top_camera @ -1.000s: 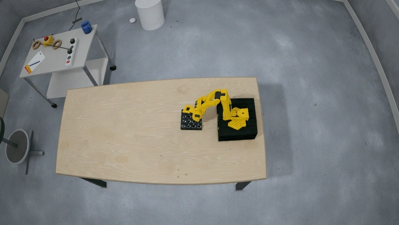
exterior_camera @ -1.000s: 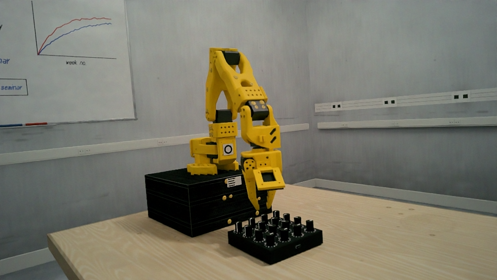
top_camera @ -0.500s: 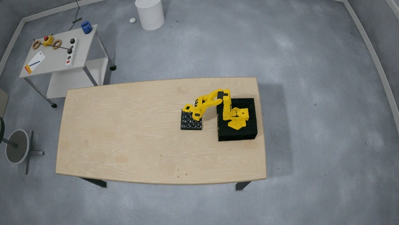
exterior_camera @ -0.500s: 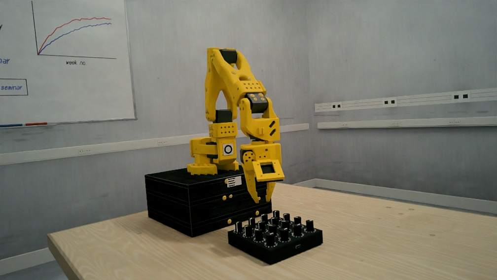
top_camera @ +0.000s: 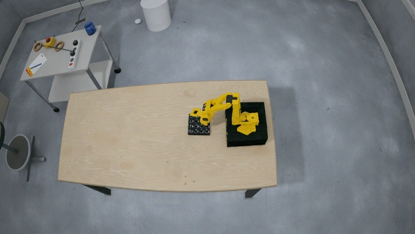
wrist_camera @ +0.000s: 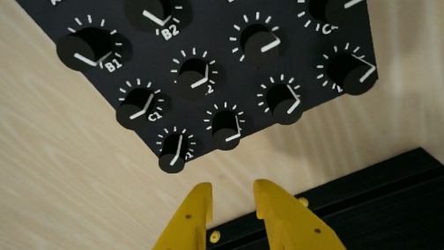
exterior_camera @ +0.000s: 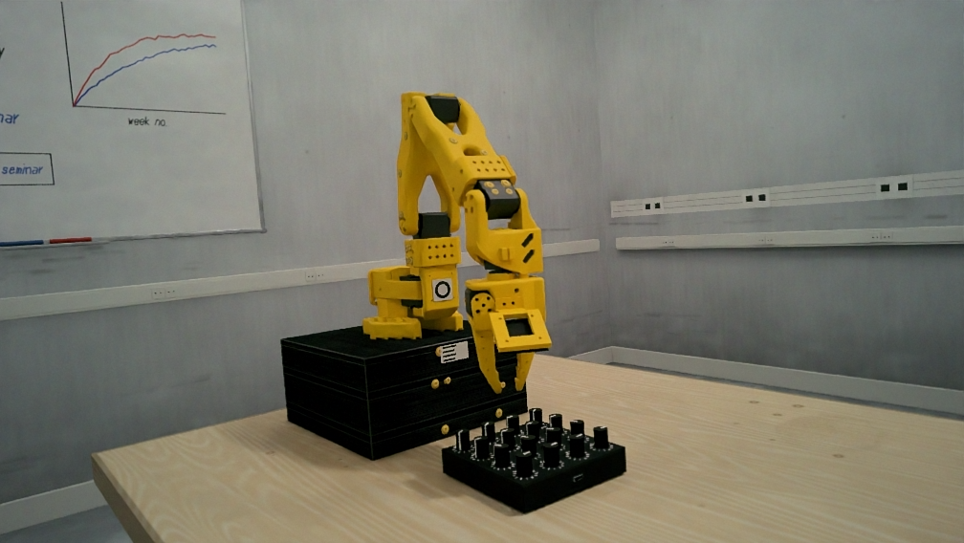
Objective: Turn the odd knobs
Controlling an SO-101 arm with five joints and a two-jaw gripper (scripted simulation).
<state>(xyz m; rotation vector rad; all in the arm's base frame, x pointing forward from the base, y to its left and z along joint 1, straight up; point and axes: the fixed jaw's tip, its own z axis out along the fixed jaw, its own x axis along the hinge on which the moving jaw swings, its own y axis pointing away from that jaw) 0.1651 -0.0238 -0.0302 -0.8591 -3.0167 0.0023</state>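
Just above the near edge of the knob box, on the side facing the black riser, the gripper hangs tips down, its fingers slightly parted and nothing between them. The box rests on the wooden table, with row D its nearest row. By the wrist view, D1 stands at the corner, and the second knob along, D2, lies almost straight ahead of the gap, a little beyond the fingertips. D2's white line looks swung further clockwise than those on D1, D3 and D4, so it is probably the odd one in its row, though the slanted view makes the exact mark hard to judge. The single arm would need to move slightly outward over D2 and then down, with the fingers spread enough to pass either side of its upright axis. Because they part roughly along the row, D1 and D3 are the neighbours most likely to be brushed, and a small sideways error could turn one of them.

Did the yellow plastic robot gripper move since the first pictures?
Yes, it went up. In the exterior view, the gripper's tips are higher above the black square knob box than before.
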